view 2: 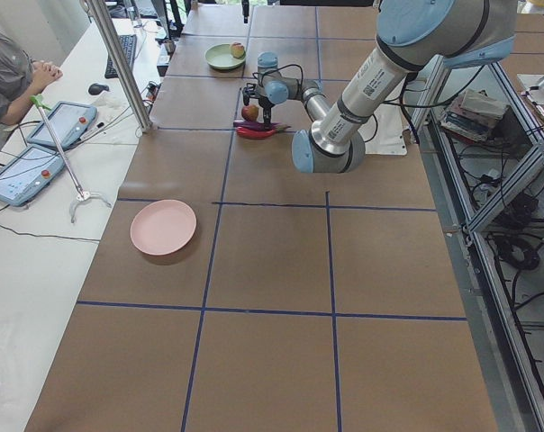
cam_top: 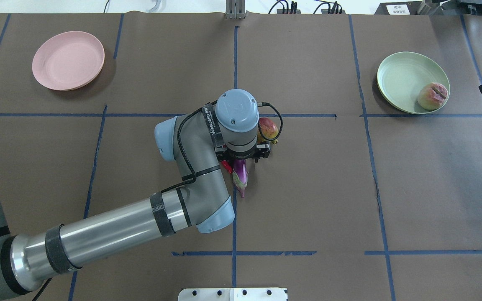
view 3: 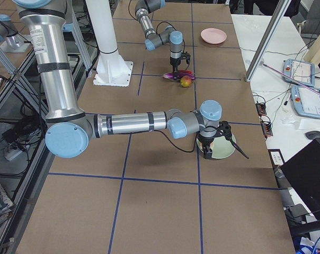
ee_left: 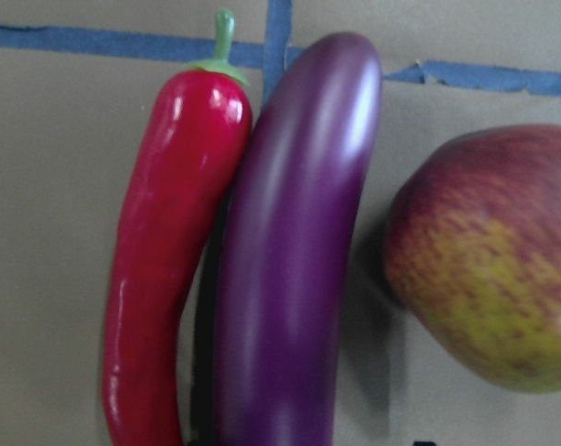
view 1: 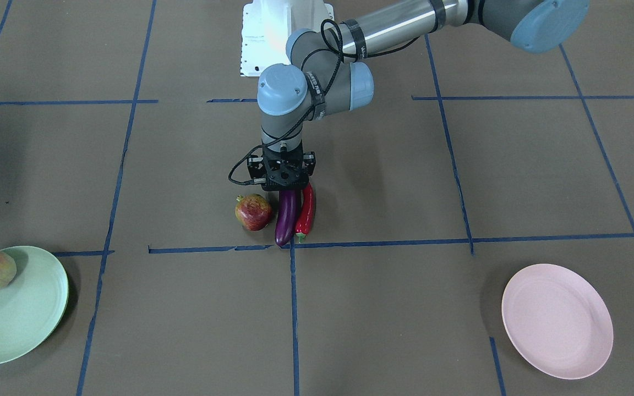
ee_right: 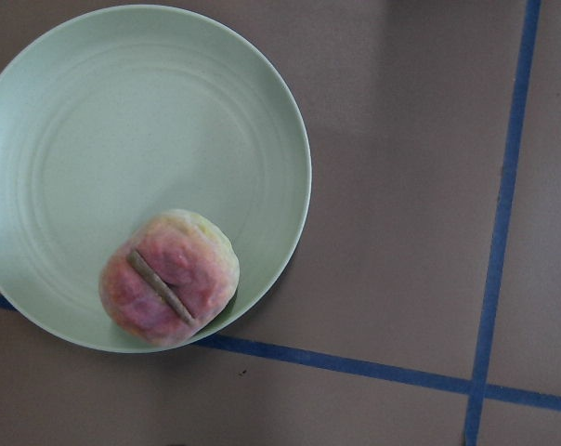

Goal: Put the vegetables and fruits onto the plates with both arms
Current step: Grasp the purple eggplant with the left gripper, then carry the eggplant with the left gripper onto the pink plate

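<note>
A purple eggplant [view 1: 287, 217] and a red chili pepper [view 1: 306, 212] lie side by side and touching at the table's middle, with a red-green pomegranate [view 1: 253, 212] just beside the eggplant. My left gripper [view 1: 287, 184] points down, low over the eggplant's cap end; it is mostly open, though I cannot tell whether it is closing. The left wrist view shows the eggplant [ee_left: 294, 251], chili [ee_left: 164, 251] and pomegranate [ee_left: 489, 260] close up. The peach [cam_top: 432, 96] sits on the mint green plate [cam_top: 400, 79]. My right gripper [view 3: 212, 150] hovers above that plate; it is open. The pink plate [cam_top: 67, 60] is empty.
The white base block [cam_top: 232, 294] stands at the robot's edge of the table. Blue tape lines cross the brown table top. A metal post [view 2: 119, 63] and the operators' side table with tablets [view 2: 24, 171] stand beyond the far edge.
</note>
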Action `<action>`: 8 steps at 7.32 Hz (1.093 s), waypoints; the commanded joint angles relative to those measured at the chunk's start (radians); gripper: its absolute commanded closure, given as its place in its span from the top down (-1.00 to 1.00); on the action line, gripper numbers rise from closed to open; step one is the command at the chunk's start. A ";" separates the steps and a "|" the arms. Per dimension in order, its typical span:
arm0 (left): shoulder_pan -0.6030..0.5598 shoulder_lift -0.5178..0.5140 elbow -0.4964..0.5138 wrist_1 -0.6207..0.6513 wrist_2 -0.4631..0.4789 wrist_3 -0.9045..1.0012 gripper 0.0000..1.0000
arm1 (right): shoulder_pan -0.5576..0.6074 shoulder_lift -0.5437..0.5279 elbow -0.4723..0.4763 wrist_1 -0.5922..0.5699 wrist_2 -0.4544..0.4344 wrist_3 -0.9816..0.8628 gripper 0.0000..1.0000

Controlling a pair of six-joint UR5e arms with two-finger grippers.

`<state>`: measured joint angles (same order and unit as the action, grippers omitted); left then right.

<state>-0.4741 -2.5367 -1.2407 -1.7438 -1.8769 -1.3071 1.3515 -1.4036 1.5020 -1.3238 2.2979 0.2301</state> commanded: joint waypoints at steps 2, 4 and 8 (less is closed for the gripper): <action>-0.003 0.004 -0.008 0.012 0.001 0.005 -0.90 | 0.000 0.002 0.001 0.000 0.000 0.000 1.00; -0.069 0.076 -0.188 0.068 -0.034 0.003 -1.00 | -0.002 0.003 0.001 0.001 0.000 0.000 1.00; -0.337 0.312 -0.429 0.228 -0.038 0.009 -0.87 | -0.009 0.002 0.001 0.003 0.005 -0.002 1.00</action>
<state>-0.7134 -2.2764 -1.6721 -1.5232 -1.9140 -1.3047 1.3468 -1.4019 1.5029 -1.3221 2.2996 0.2298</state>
